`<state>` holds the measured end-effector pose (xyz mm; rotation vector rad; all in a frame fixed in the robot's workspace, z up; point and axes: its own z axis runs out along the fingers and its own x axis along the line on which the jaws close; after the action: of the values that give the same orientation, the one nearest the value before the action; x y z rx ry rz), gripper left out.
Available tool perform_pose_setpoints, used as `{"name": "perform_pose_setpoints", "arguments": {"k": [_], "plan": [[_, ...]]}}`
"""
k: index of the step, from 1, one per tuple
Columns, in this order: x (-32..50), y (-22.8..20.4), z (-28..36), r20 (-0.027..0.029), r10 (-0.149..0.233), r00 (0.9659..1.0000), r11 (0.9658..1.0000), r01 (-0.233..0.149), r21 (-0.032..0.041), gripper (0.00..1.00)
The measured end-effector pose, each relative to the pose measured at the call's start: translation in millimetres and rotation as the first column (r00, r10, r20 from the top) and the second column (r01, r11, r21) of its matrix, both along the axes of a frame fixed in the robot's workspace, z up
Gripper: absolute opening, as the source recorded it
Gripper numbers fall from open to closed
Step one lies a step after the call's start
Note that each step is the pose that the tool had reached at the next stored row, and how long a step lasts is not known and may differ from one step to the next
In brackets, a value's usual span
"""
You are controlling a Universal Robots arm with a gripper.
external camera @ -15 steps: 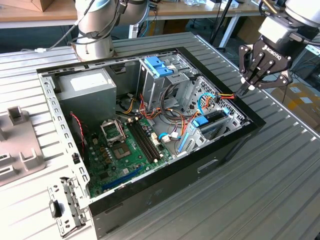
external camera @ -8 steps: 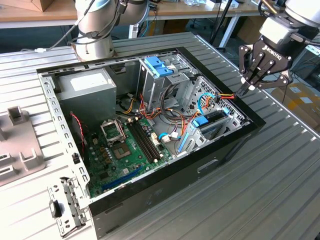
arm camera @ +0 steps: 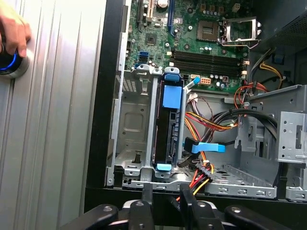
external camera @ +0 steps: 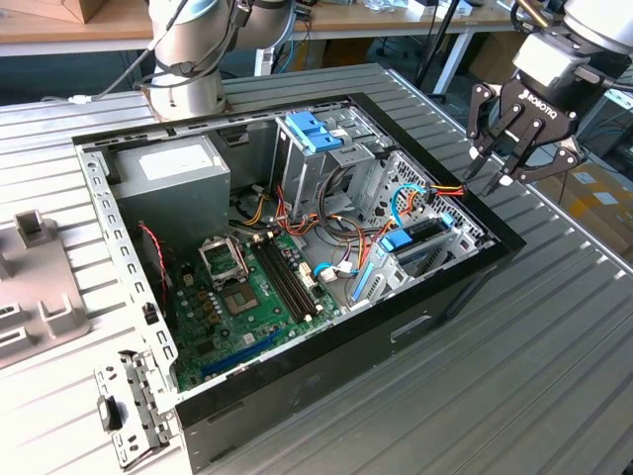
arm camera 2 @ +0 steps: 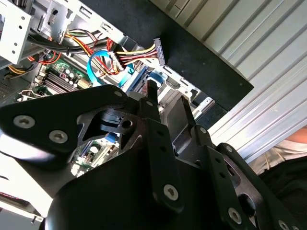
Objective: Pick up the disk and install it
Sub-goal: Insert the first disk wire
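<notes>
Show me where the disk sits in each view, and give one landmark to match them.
Exterior view: the disk stands on edge in the cage at the case's corner, toward the exterior view's right.
Second wrist view: its blue carrier shows beside the power-cable plug.
First wrist view: upright in the metal cage.
Shared landmark: the green motherboard.

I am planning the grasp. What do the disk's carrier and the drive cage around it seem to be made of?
The disk has a bright blue carrier, evenly coloured with a soft sheen, so probably moulded plastic. The drive cage is pale grey, thin, folded and perforated, which suggests bare sheet metal, likely steel.
</notes>
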<state>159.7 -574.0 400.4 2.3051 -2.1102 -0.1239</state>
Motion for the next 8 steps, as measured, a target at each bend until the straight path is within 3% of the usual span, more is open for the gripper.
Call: {"name": "perform_pose_setpoints", "arguments": {"k": [4,8], "plan": [[0.3,0.0,-0.3,0.0,0.014,0.9999,0.9999,-0.014,0.0,0.36],[0.3,-0.1,-0.5,0.0,0.061,0.9981,0.9981,-0.061,0.0003,0.36]]}}
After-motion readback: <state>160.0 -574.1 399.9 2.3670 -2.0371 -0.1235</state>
